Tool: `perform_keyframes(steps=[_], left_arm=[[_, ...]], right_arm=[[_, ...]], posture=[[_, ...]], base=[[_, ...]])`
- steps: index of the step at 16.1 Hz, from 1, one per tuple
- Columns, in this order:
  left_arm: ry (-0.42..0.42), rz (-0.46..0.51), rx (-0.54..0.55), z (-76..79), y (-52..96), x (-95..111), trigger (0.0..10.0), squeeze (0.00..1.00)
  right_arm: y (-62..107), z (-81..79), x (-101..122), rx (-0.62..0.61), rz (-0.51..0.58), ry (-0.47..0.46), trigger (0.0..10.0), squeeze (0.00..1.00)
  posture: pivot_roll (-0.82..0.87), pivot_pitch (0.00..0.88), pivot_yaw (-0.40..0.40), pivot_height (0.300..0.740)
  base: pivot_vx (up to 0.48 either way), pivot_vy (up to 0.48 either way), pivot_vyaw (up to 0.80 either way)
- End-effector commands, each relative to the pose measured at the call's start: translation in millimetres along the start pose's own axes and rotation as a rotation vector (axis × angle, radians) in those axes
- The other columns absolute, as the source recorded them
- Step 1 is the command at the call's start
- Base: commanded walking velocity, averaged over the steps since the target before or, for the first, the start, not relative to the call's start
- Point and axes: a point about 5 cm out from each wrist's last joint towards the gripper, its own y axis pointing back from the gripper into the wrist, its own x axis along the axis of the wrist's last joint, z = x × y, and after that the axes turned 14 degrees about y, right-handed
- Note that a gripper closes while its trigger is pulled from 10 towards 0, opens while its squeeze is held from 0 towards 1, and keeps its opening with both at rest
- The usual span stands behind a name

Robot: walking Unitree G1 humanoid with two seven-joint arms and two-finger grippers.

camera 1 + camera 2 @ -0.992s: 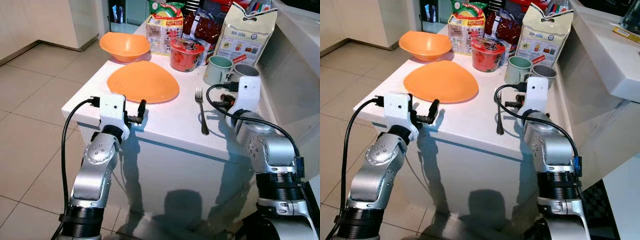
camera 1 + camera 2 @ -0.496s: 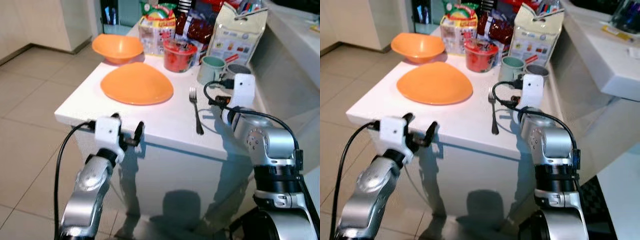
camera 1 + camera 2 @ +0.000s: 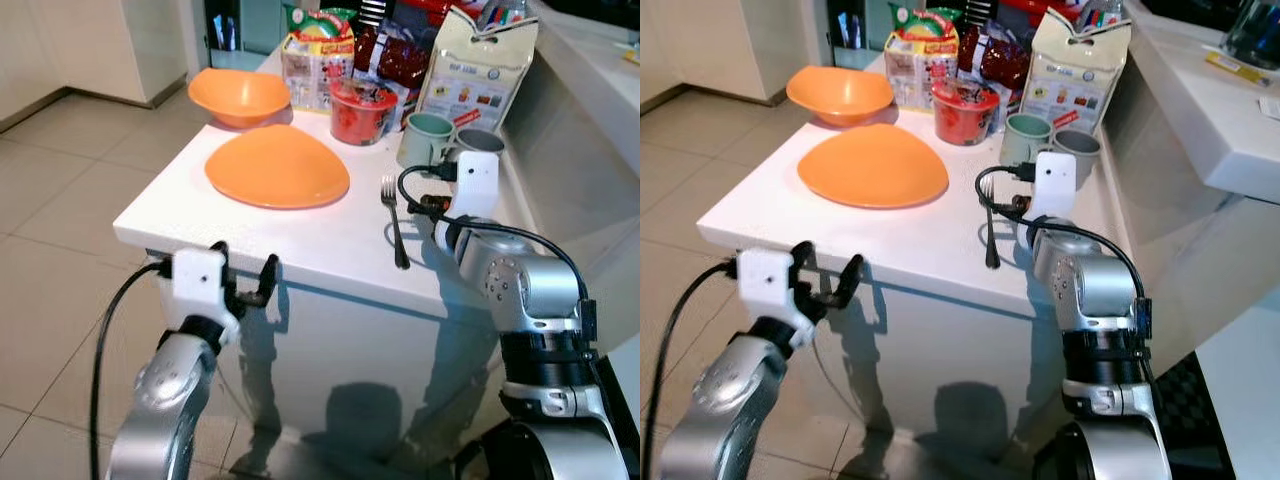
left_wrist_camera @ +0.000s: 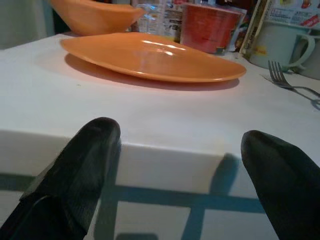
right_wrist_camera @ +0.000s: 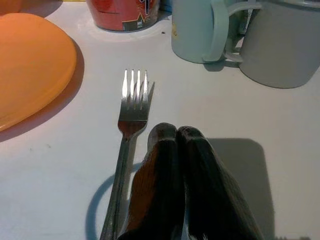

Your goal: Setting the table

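The right gripper (image 5: 175, 137), fingers pressed together and empty, has stayed just beside the slim silver metal fork (image 3: 394, 222), which lies right of the flat orange plastic plate (image 3: 278, 166). The left gripper (image 3: 243, 281), spread wide and empty, has lowered to the white table (image 3: 190, 195) edge, apparently retiring. The right wrist view shows the fork untouched.

The plate (image 3: 278, 167) lies on the table (image 3: 200, 215), toward its left half. Behind the plate sits the bowl (image 3: 241, 96). Right of the plate lies the fork (image 3: 395, 222), tines pointing away from the robot. Behind the plate's right edge stands the noodle cup (image 3: 361, 110), with snack packets (image 3: 318, 56) behind that. Two mugs (image 3: 428, 139) stand behind and right of the fork, touching each other, a tall bag (image 3: 476, 72) behind them.
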Motion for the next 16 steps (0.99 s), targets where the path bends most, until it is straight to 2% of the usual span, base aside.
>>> perform_keyframes(steps=[1,4,6,7,8,9,11,14,16], left_arm=[[0.012,0.004,-0.016,3.2,2.6,3.3,10.0,0.00],[0.015,-0.002,-0.005,1.2,5.0,4.2,10.0,0.00],[-0.006,-0.025,0.002,-8.7,17.1,5.4,10.0,0.00],[-0.001,-0.051,0.055,-22.7,29.5,1.0,10.0,0.00],[-0.014,-0.133,0.105,-35.3,54.6,-16.8,10.0,0.00],[-0.032,-0.165,0.102,-35.3,62.3,-24.5,10.0,0.00],[0.008,-0.174,0.146,-36.3,63.3,-33.1,10.0,0.00],[0.024,-0.165,0.143,-34.3,63.8,-34.1,10.0,0.00],[0.026,-0.154,0.131,-29.7,61.9,-35.2,10.0,0.00]], right_arm=[[-1.0,6.0,-4.3,-0.024,-0.010,0.010,10.0,0.00],[-1.5,5.9,-1.4,-0.022,-0.006,0.004,10.0,0.00],[-2.5,8.1,-3.6,-0.026,-0.004,0.017,10.0,0.00],[-3.6,10.8,-5.7,-0.033,-0.007,0.021,10.0,0.00],[-6.3,15.1,-9.2,-0.048,-0.012,0.032,10.0,0.00],[-7.6,16.3,-9.9,-0.052,-0.012,0.035,10.0,0.00],[-10.6,18.8,-6.5,-0.059,-0.002,0.024,10.0,0.00],[-12.7,22.8,2.8,-0.065,0.023,-0.004,10.0,0.00],[-12.6,24.7,1.3,-0.066,0.020,-0.005,10.0,0.00]], posture=[[0.15,0.000,-0.101,0.740],[0.15,0.000,-0.100,0.740],[0.14,0.000,-0.096,0.740],[0.15,0.000,-0.100,0.740],[0.15,0.000,-0.099,0.740],[0.16,0.000,-0.108,0.740],[0.16,0.000,-0.109,0.740],[0.16,0.000,-0.110,0.740],[0.16,0.000,-0.109,0.740]], base=[[0.000,0.000,0.00],[0.000,0.000,0.00],[0.000,0.000,0.00],[0.000,0.000,0.00],[0.000,0.000,0.00],[0.000,0.000,0.00],[0.000,0.000,0.00],[0.000,0.000,0.00],[0.000,0.000,0.00]])
